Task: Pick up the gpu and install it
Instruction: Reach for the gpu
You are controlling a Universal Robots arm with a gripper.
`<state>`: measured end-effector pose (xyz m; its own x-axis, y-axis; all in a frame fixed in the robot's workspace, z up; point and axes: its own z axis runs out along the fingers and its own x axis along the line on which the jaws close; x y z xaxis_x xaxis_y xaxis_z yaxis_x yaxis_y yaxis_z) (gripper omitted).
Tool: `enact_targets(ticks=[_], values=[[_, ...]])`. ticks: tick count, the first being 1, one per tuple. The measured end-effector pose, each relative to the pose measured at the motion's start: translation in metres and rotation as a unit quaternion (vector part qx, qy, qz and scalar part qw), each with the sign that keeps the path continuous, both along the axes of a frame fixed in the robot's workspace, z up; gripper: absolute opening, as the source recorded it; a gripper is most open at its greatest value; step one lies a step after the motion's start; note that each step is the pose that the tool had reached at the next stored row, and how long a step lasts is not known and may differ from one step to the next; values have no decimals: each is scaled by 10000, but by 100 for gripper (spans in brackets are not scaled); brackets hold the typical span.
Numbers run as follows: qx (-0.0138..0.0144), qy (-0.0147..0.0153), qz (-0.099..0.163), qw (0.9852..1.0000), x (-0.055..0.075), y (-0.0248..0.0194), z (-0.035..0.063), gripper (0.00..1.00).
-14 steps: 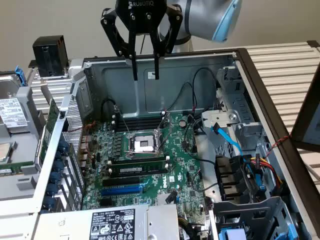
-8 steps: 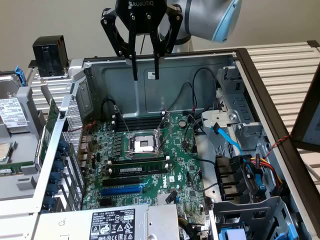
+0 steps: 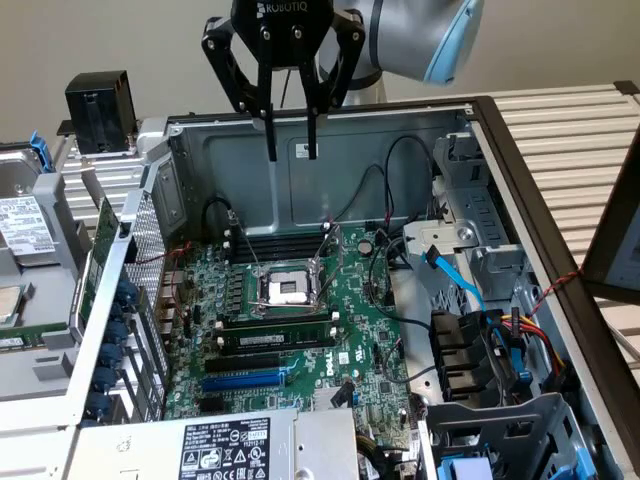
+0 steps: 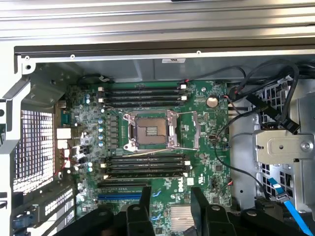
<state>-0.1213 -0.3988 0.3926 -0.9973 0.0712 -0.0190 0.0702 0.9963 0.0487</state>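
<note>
2 fingers (image 3: 271, 135) hang apart, holding nothing, above the open computer case (image 3: 400, 150) and its motherboard (image 3: 350, 330).

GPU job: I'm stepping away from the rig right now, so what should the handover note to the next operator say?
The gripper hangs above the motherboard in the open case, fingers open, holding nothing.
The gpu, as far as I can tell, is the green card standing on edge outside the case at the exterior view's left; it is not gripped.
The expansion slots on the motherboard are bare, with no card seated.
Done: nothing of the job shows as done.
Left: the pickup and the install.
</note>
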Motion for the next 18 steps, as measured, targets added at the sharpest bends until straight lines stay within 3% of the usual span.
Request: enact_targets(ticks=[6, 8, 18], values=[[2, 0, 0, 10000, 0, 0, 0, 15], [2, 0, 1, 10000, 0, 0, 0, 11], [4, 0, 0, 10000, -5, 0, 0, 11]])
